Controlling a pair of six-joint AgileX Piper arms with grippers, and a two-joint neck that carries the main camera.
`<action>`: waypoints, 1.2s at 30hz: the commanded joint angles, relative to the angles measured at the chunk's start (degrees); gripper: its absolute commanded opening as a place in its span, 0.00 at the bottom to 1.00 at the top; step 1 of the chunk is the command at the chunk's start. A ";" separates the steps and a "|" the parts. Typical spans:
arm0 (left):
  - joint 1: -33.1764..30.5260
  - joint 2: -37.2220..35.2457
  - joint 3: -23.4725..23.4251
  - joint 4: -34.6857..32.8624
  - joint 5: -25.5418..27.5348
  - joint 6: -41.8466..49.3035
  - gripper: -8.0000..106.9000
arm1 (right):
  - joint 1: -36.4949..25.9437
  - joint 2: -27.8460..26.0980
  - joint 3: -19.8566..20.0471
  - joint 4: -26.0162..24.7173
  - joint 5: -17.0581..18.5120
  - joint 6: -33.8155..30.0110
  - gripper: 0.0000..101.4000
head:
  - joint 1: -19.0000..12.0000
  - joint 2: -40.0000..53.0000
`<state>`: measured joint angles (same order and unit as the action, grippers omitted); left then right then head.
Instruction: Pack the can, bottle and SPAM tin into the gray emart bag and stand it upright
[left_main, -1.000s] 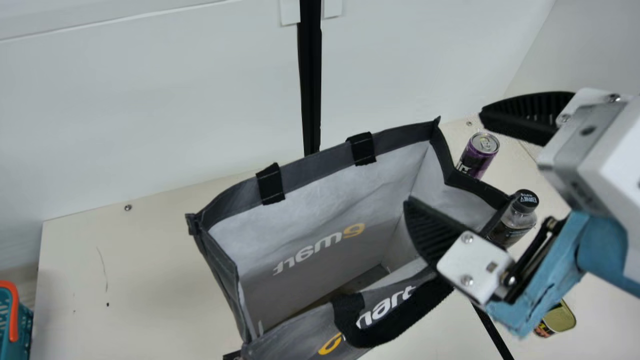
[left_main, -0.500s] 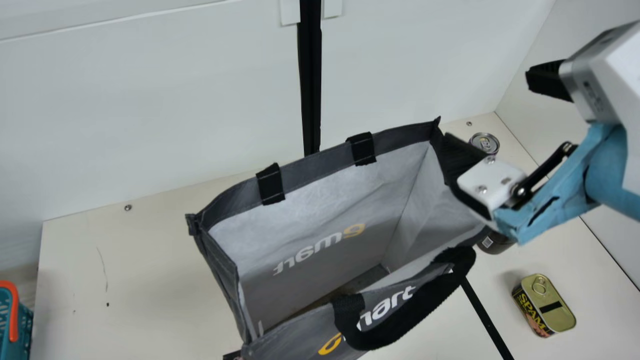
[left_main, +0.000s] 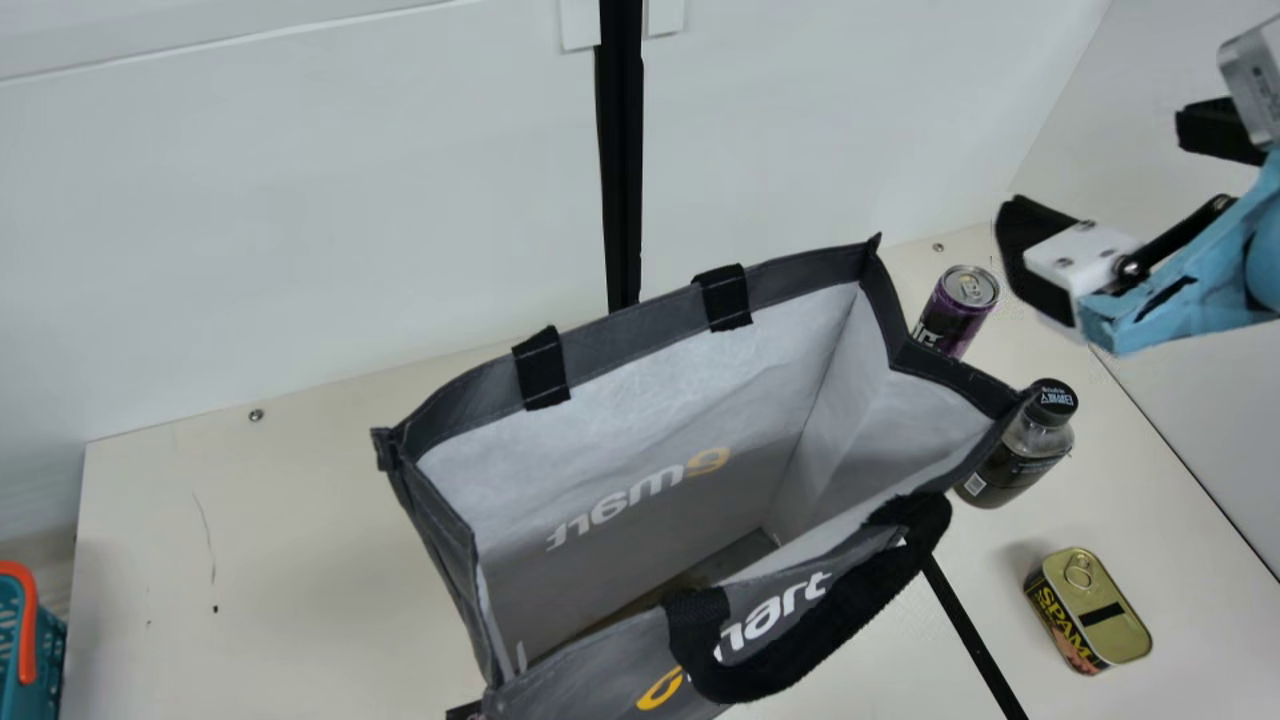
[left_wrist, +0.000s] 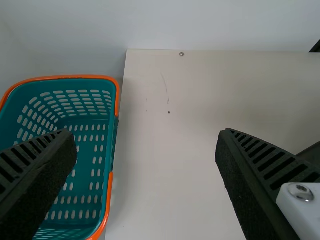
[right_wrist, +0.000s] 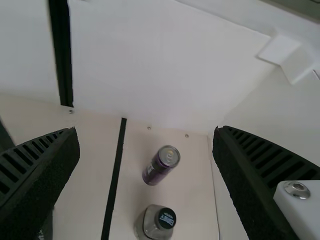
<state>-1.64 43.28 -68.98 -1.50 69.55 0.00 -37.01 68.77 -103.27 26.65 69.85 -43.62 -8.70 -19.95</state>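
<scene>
Right up front on the worktop (left_main: 300, 570), the gray emart bag (left_main: 620, 340) stood open-mouthed, black handle (left_main: 850, 620) flopped over its near panel. Big yellow and white emart lettering there, partly covered by the handle, plus the same name inside on the far wall, running right to left from where the camera sat.

Off to the right was the SPAM tin (left_main: 1105, 615), ring-pull lid up, its name in yellow on the dark side label. Over left sat a teal basket (left_wrist: 60, 77) with an orange rim; the left hand (left_wrist: 146, 134) was above that area, fingers spread wide, nothing between them.

Bit farther back, the bottle (left_main: 1010, 465) stood just beside the bag's right side: black cap with white print, dark label with a pale square patch. Behind it was the purple can (left_main: 955, 315), upright, pale letters on its side, near the bag's far right corner. So yeah, all three goods were outside the bag. The right hand (left_main: 1095, 165) hung above and right of the can, wide apart and empty.
</scene>
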 joint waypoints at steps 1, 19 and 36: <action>0.00 0.00 0.00 0.00 0.00 0.00 0.85 | -3.40 0.28 0.45 0.56 0.05 -1.02 0.94 | -1.30 -0.05; 0.00 0.00 0.00 0.00 0.00 0.00 0.85 | -8.41 0.99 9.23 -2.66 0.05 -2.73 0.94 | -1.30 -0.05; 0.00 0.00 0.00 0.00 0.00 0.00 0.85 | -9.68 0.49 13.33 -2.75 -0.21 -3.32 0.94 | -1.30 -0.05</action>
<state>-1.64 43.28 -68.98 -1.50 69.55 0.00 -46.70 69.26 -89.94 23.91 69.64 -46.94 -8.70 -19.95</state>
